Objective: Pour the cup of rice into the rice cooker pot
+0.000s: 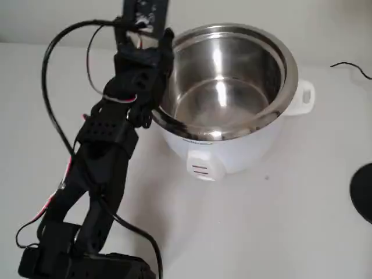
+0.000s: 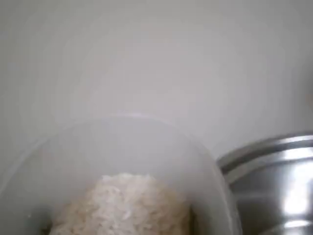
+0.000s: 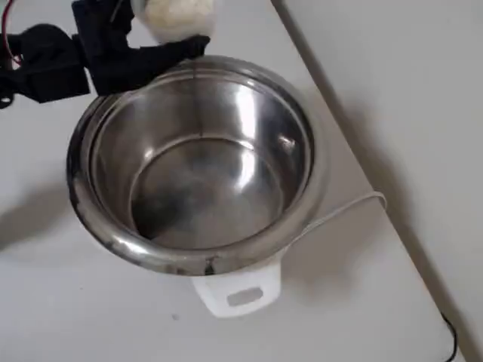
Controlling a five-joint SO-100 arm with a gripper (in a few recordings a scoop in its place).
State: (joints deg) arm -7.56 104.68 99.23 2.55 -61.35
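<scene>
- The claw (image 3: 162, 47) was closed around the cup (image 2: 122, 161), held just outside the pot's rim in the overhead view.
- The rice (image 2: 122, 205) lay heaped inside the cup.
- The rice cooker pot (image 1: 224, 87) stood open on the tabletop (image 1: 279, 221).
- Front-panel markings were unreadable.

White table against a pale wall, under soft even light

We see a plain white table (image 1: 279, 232) filling most of the fixed view, meeting a pale grey-white wall (image 1: 52, 20) along the top of the frame. In the overhead view the table's edge runs diagonally from the top centre to the lower right, with a light grey floor (image 3: 423, 90) beyond it on the right. A dark round object (image 1: 363, 192) is cut off at the right edge of the fixed view, and a thin black cable (image 1: 351, 68) lies at the upper right.
</scene>
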